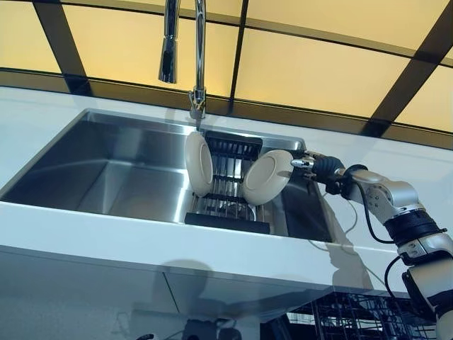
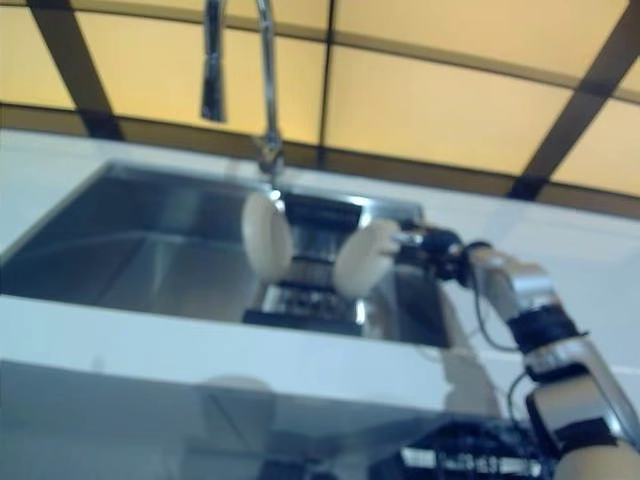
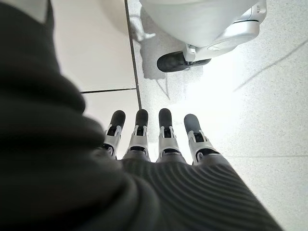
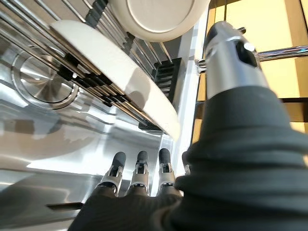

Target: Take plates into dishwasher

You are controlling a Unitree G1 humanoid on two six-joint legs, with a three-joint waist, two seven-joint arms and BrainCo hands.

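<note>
Here you have a steel sink (image 1: 106, 166) sunk in the white desk (image 1: 85, 230), a tap (image 1: 198, 49) rising behind it. Two white plates stand on edge in the dark wire rack (image 1: 230, 180) inside the sink: the left plate (image 1: 199, 163) upright, the right plate (image 1: 267, 177) leaning toward your right hand (image 1: 316, 167). That hand sits just beside the right plate's rim with fingers (image 4: 139, 166) straight and apart, thumb (image 4: 226, 57) raised, holding nothing. Your left hand (image 3: 159, 139) shows only in its wrist view, fingers straight over a speckled floor (image 3: 269, 110). Below the desk, at lower right, one dishwasher rack (image 1: 354, 315) is visible. Amber panels with dark frames (image 1: 318, 71) fill the wall behind.
</note>
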